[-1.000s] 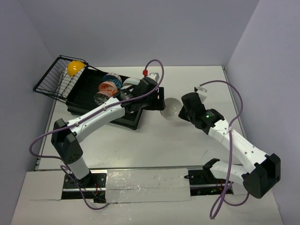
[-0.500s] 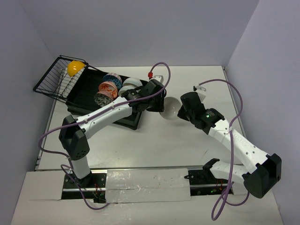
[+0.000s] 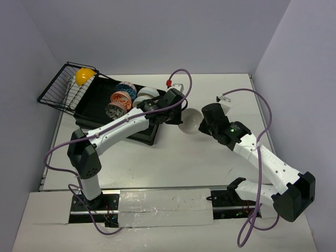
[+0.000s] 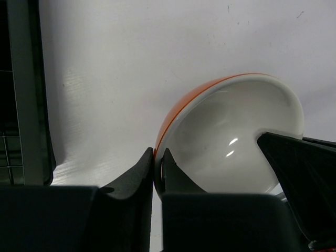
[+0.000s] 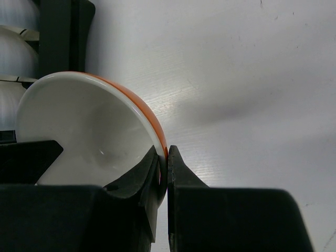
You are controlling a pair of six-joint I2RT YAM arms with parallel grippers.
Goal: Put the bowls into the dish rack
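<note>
Left gripper (image 4: 157,160) now, apparently, tight on orange bowl (image 4: 231,142)

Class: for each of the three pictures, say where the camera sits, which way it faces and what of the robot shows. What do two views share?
Top external: above and behind the robot, facing down at the table; left arm and right arm show.
Left wrist: on the left arm, facing along the left claw to the orange bowl.
Right wrist: likewise, along the right claw.
Shared: both wrist views show that bowl's pinched rim.
</note>
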